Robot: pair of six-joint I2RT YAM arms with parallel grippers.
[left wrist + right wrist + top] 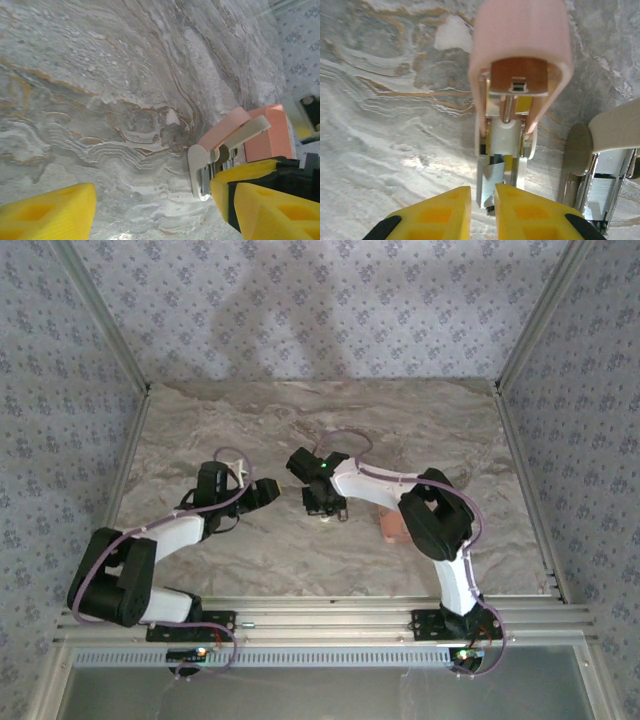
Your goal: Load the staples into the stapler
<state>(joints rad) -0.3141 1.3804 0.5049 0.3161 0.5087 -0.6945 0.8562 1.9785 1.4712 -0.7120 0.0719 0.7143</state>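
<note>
The stapler (520, 65) is a small pale pink one, lying open on the marble table with its metal channel (492, 170) bared below a white pusher. My right gripper (482, 200) is slightly open just above a short grey strip of staples (490, 185), whose far end lies at the mouth of that channel. In the left wrist view the stapler (222, 135) sits beside the right finger (270, 200) of my left gripper (155, 200), which is open with bare table between its fingers. From above, the left gripper (268, 490) and right gripper (325, 508) face each other mid-table.
A salmon-orange tray (272, 132) stands just behind the stapler, partly under the right arm (393, 528). A second, beige-grey stapler lies right of my right fingers. Patterned walls enclose the marble table (250, 420).
</note>
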